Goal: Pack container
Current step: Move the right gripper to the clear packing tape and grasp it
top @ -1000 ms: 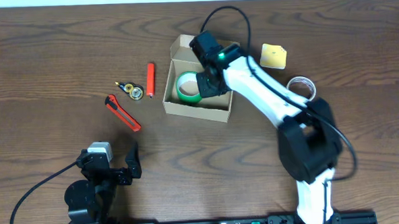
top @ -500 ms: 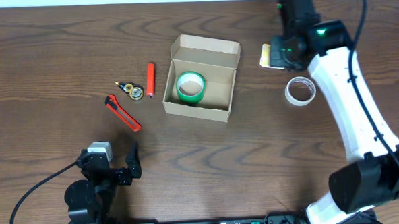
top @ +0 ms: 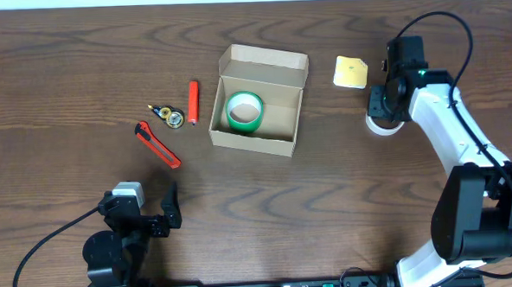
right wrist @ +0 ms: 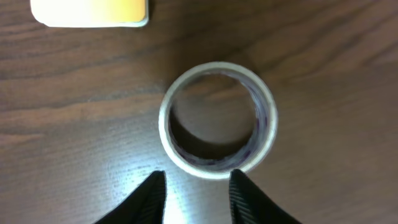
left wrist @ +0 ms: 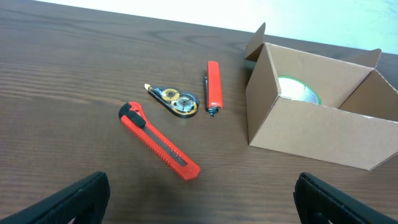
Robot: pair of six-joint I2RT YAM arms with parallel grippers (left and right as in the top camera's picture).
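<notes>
While the right gripper (right wrist: 199, 198) hangs over the worktop (right wrist: 348, 186), its jaws stand part open and empty. Both tips are at the near rim of a whitish translucent tape roll (right wrist: 211, 169) lying flat, with no grip on it. Just beyond the roll is a pale yellow rectangular pad (right wrist: 90, 12). Left gripper (left wrist: 202, 202) is held up at the near edge, jaws spread fully wide, nothing in them.

Container is a tan-brown rectangular cardboard box (top: 252, 142), mid-worktop, well left of the right gripper. Flap lid is folded back on the far side, top open. One green tape roll (top: 244, 111) lies flat inside on the left; the floor on the right is bare. Left of the box and apart from it:
- red stapler
- small yellow-and-black correction-tape dispenser (top: 169, 116)
- red snap-off utility knife (top: 157, 143)

Handling, my read:
- The box looks like light, thin card. Walls will flex and it will likely skid on the wood if nudged, so don't squeeze across it.
- To move or steady it, pinch one wall over the rim near a corner, where it's stiffest.
- Drop items in from above, clear of the rim.
- The whitish roll looks stiff and light: one finger in the hole, one outside the wall.
</notes>
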